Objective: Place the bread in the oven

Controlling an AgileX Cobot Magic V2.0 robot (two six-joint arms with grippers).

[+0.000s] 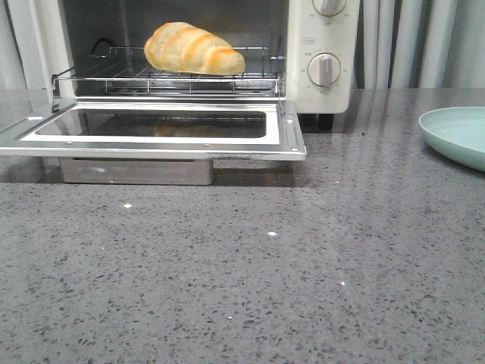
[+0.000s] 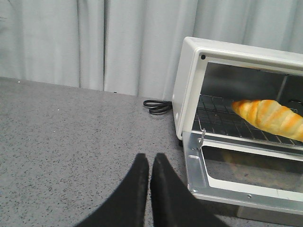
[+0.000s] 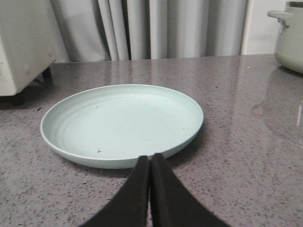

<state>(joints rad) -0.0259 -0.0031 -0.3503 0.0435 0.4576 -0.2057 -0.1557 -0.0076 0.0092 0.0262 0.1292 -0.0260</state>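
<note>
The golden bread (image 1: 194, 48) lies on the pulled-out wire rack (image 1: 167, 80) of the cream-white oven (image 1: 326, 45), whose glass door (image 1: 151, 130) hangs open and flat. The left wrist view shows the bread (image 2: 270, 118) on the rack inside the oven (image 2: 187, 80). My left gripper (image 2: 149, 158) is shut and empty over the counter, to the left of the open door. My right gripper (image 3: 150, 158) is shut and empty at the near rim of an empty pale green plate (image 3: 122, 124). Neither gripper shows in the front view.
The pale green plate (image 1: 458, 135) sits at the counter's right edge. A black power cord (image 2: 157, 106) lies behind the oven's left side. A pale green pot (image 3: 289, 38) stands far right. Grey curtains hang behind the speckled counter (image 1: 242, 273).
</note>
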